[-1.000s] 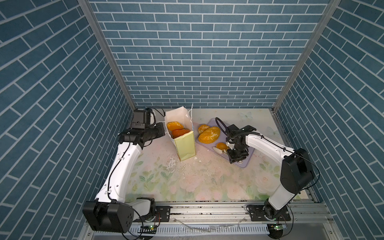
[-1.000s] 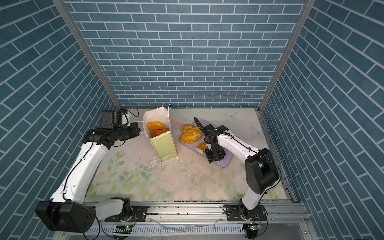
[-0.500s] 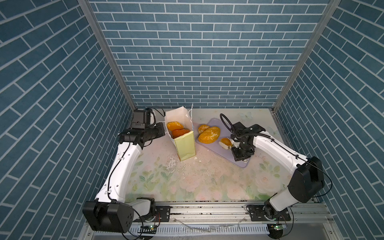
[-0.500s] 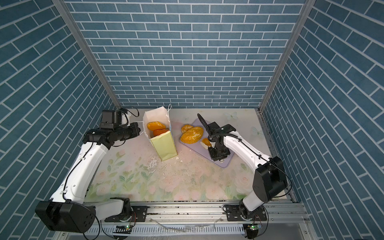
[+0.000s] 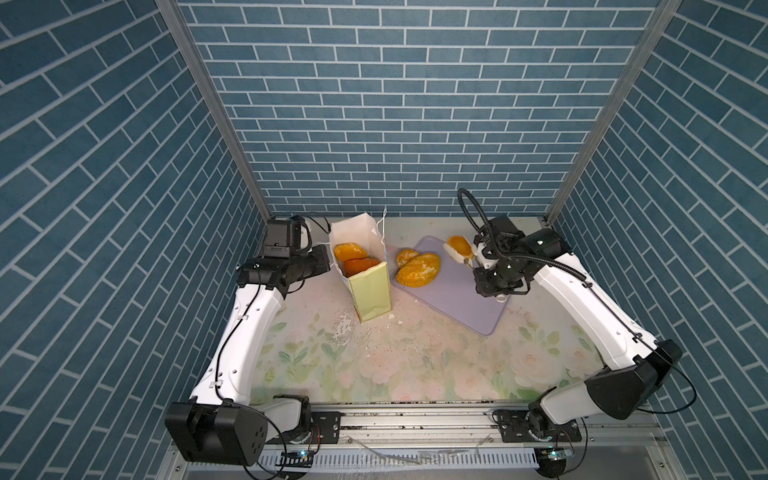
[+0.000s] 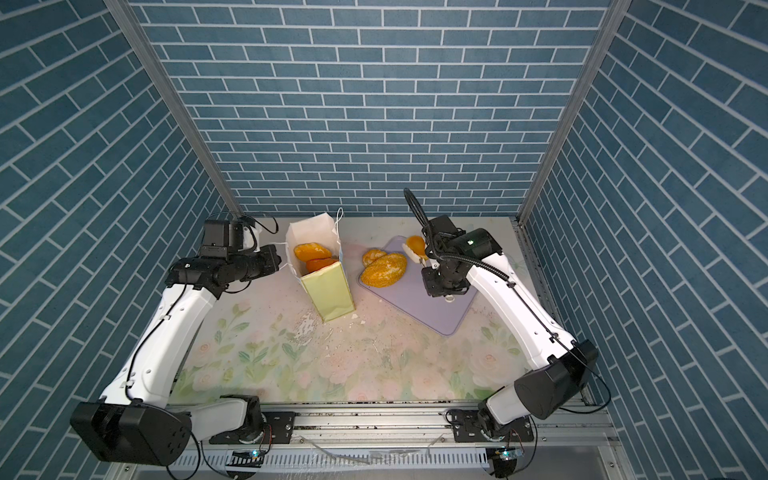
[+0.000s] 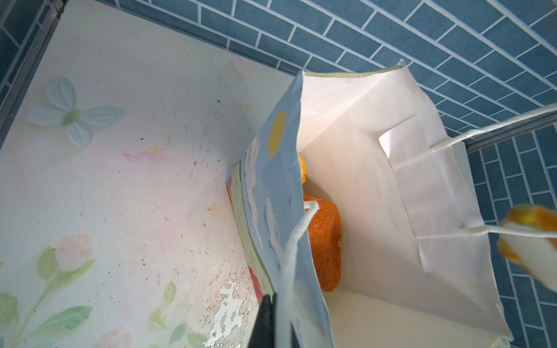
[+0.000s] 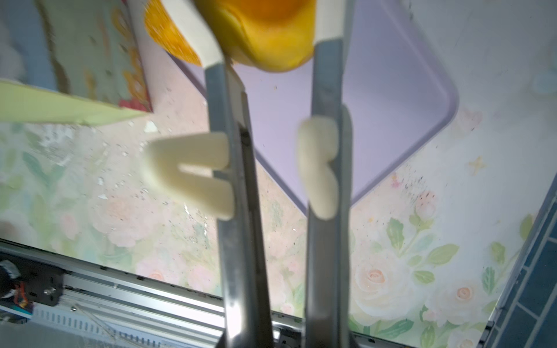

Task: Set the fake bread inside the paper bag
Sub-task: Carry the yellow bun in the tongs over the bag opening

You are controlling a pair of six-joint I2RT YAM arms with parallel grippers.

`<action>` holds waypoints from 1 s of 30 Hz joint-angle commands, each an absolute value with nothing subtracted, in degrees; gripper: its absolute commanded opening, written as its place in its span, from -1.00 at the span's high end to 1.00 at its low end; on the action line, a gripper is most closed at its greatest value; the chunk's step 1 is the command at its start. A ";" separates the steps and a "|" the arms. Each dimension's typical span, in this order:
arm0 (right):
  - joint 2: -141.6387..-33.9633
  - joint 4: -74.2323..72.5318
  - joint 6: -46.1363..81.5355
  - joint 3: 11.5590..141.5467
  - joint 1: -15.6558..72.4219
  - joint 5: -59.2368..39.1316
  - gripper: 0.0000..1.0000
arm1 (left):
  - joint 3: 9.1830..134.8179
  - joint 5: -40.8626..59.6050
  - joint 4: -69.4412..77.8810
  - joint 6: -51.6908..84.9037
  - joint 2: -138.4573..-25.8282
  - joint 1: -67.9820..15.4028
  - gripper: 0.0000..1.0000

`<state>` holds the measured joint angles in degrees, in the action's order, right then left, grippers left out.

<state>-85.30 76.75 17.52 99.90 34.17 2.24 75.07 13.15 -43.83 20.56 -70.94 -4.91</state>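
Both top views show the right gripper (image 5: 462, 251) squeezing a small yellow toy bun (image 5: 457, 242) at three o'clock from the tall yellow-green paper bag (image 5: 370, 291). The left wrist view shows the left gripper (image 7: 267, 319) pinched on the bag's white cord (image 7: 294, 241). The right wrist view shows that bun gripped tight.

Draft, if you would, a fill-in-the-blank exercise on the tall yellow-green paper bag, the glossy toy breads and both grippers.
The right gripper is shut on a glossy yellow-orange toy pastry, held clear of the flat lavender rectangular ____.
____ orange toy pastries show inside the tall pale yellow-green paper bag.
The seeded golden-brown oval loaf lies ____ the bag and the right gripper.
The left gripper is ____ at the bag's light blue side.
Missing words: tray; Two; between; shut.
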 commanded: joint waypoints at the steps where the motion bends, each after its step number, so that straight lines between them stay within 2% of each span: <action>1: -87.14 78.72 15.36 111.58 36.94 4.69 0.55 | 74.78 13.62 -43.01 20.39 -70.19 -5.14 0.90; 12: -110.53 80.88 7.00 153.04 51.79 3.51 0.51 | 75.44 14.24 -43.08 20.29 -70.31 -5.17 0.90; 19: -113.70 75.68 7.41 147.22 55.44 1.32 0.46 | 76.35 14.16 -43.92 20.13 -70.86 -5.17 0.90; 25: -117.15 76.93 7.33 145.11 56.43 4.20 0.40 | 76.57 13.96 -44.44 20.24 -70.93 -5.18 0.90; 30: -119.11 77.58 6.79 145.26 56.94 5.58 0.26 | 76.83 13.45 -45.08 20.10 -70.80 -5.16 0.90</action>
<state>-118.58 78.24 8.47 144.88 56.29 3.73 75.09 13.98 -43.03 20.56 -70.94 -4.91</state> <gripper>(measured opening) 0.362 0.054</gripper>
